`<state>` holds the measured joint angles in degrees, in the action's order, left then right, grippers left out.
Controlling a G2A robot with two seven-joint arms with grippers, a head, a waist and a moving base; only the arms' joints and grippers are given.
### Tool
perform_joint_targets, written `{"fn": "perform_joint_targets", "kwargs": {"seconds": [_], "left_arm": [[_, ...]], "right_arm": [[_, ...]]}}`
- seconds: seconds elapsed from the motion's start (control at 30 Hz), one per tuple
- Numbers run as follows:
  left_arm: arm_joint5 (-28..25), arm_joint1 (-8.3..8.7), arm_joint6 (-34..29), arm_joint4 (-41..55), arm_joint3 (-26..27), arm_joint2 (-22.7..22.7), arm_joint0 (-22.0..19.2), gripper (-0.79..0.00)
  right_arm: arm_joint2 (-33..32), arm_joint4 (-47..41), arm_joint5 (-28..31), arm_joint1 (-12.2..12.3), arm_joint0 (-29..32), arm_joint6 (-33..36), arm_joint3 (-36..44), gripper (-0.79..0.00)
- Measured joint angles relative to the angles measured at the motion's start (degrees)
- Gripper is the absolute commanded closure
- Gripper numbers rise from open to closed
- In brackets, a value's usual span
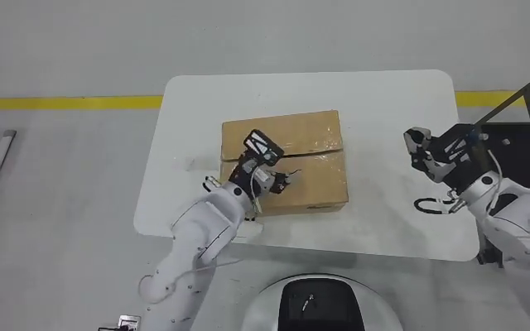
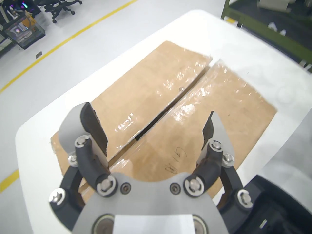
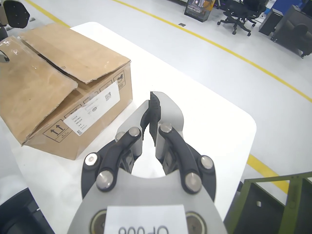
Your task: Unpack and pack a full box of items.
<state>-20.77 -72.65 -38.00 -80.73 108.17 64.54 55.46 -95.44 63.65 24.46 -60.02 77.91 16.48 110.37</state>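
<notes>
- The box sits mid-table. Both top flaps are folded down, so nothing inside can be seen.
- The seam between the flaps is not sealed: a dark slit runs along it. At the end facing the right hand the flaps lie uneven, with a gap under their edges.
- The task calls the box full, so it is probably heavy. It is likely better to open it where it stands than to lift it whole.
- The flaps look like stiff cardboard that will hinge at the fold. Glossy tape covers them near the seam, and I'd expect it to be slick under the pads.
- The best hold is probably a flap's free edge at the seam. One finger would go into the slit and one on top, near an end where the gap is widest.
- The left hand hovers over the box near one end of the seam. Its fingers are spread wide on either side of the slit and grip nothing.
- The right hand hangs over bare table, well apart from the box. Its fingers are pressed together on nothing.
- A label with upright arrows beside it marks the box end, and the arrows point up.
</notes>
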Motion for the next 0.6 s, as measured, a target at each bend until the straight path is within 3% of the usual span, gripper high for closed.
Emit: {"fn": "perform_joint_targets", "kwargs": {"seconds": [0.6], "left_arm": [[-6.85,-0.37,0.53,-22.12,-8.02,-6.85,-9.75,-0.785]], "right_arm": [[-2.06,-0.68,-0.05,0.21,2.78,-0.09,1.05,0.0]]}}
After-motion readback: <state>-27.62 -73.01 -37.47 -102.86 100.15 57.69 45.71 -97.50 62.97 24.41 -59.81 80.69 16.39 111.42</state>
